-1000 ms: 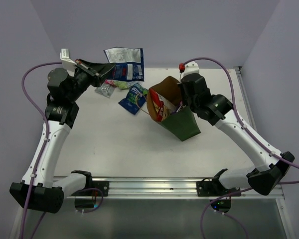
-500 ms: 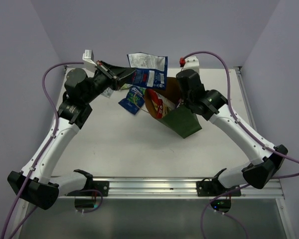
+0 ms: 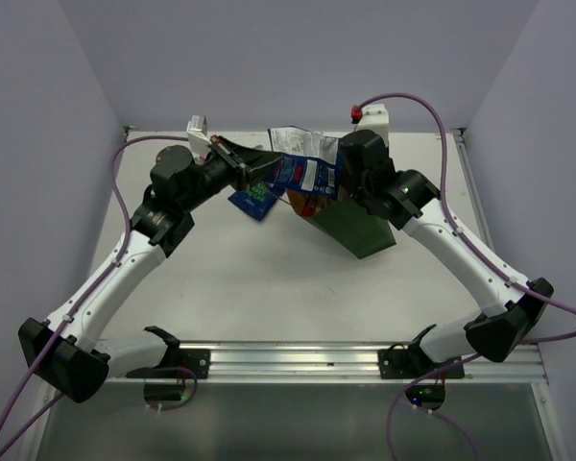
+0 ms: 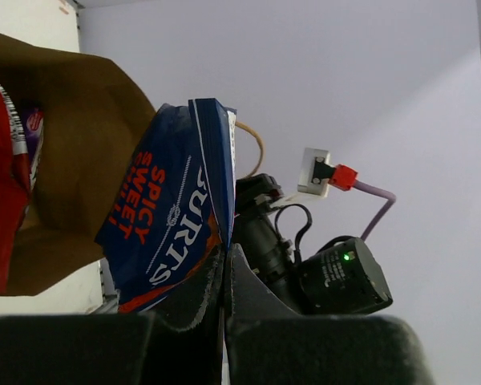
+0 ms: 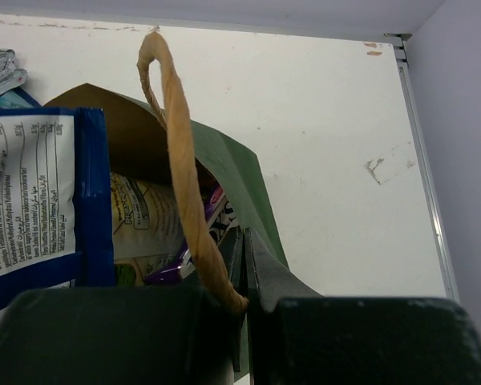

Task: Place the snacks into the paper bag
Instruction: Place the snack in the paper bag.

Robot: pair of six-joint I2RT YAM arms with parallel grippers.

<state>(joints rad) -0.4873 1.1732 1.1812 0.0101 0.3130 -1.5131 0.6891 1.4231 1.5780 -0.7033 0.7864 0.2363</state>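
The left gripper (image 3: 265,167), squeezed tight on the blue-white packet (image 3: 304,171), has moved right. The packet now hangs over the paper bag's (image 3: 362,227) open top, far on the table. The right gripper (image 5: 244,269) still pinches the bag's edge.

Bright, even, diffuse light; faint soft shadows on the table (image 3: 221,279); wrist-view foregrounds dark, perhaps slightly blurred

From above we cannot see the mouth of the paper bag (image 3: 367,229); the blue-white packet (image 3: 302,171) covers it. The right wrist view cuts off the chip bag (image 4: 0,184) at its edge.
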